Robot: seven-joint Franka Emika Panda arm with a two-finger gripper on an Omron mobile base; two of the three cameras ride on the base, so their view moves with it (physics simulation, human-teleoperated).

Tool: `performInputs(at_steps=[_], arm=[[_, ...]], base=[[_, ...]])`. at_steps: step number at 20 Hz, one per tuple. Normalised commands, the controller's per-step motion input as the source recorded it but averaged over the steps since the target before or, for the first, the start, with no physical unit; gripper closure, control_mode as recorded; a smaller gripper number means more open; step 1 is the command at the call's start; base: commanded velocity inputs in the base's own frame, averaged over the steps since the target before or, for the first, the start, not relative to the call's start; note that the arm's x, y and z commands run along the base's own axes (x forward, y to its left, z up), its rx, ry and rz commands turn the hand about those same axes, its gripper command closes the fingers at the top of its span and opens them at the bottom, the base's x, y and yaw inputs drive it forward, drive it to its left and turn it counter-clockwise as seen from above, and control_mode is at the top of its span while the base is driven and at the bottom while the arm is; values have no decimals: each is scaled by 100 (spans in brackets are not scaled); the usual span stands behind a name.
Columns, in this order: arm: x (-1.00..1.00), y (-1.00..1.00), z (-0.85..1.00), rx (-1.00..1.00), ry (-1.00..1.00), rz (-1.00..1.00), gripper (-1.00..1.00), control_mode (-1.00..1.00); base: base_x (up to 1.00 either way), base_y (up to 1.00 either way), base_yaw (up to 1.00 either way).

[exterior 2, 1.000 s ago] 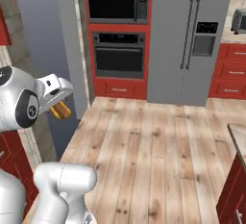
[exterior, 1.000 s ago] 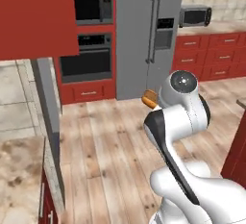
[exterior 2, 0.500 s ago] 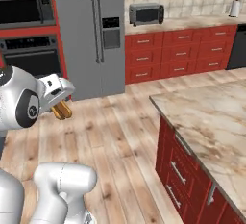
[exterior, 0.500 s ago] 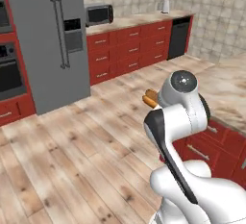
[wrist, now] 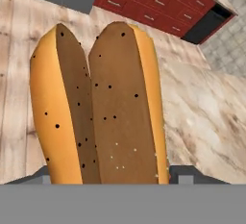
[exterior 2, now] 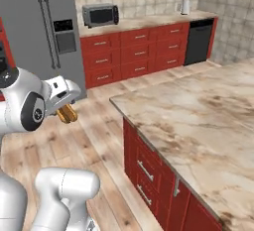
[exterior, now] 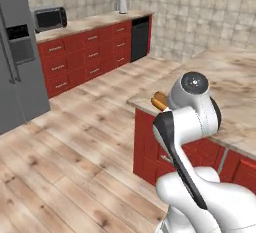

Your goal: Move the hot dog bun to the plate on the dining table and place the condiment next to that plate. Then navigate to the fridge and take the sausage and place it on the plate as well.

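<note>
My gripper (exterior 2: 66,112) is shut on the hot dog bun (exterior 2: 67,114), an orange-tan split roll held in front of the arm at about counter height. The bun (wrist: 101,107) stands between the dark fingertips (wrist: 185,174) in the hand view, and its end (exterior: 160,101) peeks out beside the white wrist in the left base view. The dining table (exterior 2: 198,111), a veined marble top on red cabinets, lies to the right; its near corner (exterior: 145,99) is close to the bun. The grey fridge (exterior 2: 44,22) stands at the left. The plate, condiment and sausage are out of view.
Red cabinets run along the back wall with a microwave (exterior 2: 100,14) on their counter, a black dishwasher (exterior 2: 200,43) and a white bottle-like item (exterior 2: 186,4). Open wooden floor (exterior: 75,142) lies between the fridge (exterior: 15,52) and the table (exterior: 235,77).
The whole scene has swung as the base turned: the ovens and fridge slid left, and the marble table came in at the right. The bun stays in the gripper.
</note>
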Motion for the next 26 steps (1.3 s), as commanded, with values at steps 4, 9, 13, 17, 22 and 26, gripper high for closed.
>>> performInputs(at_steps=[4, 9, 13, 17, 22, 26], arm=[[0, 0, 0, 0, 0, 0, 100, 100], [0, 0, 0, 0, 0, 0, 100, 100], [0, 0, 0, 0, 0, 0, 100, 100], [0, 0, 0, 0, 0, 0, 100, 100], [0, 0, 0, 0, 0, 0, 100, 100], [0, 0, 0, 0, 0, 0, 100, 100]], base=[[20, -11, -55], [0, 2, -77], [0, 26, -67], [1, 45, -43], [-5, 37, -44], [-29, 18, -78]])
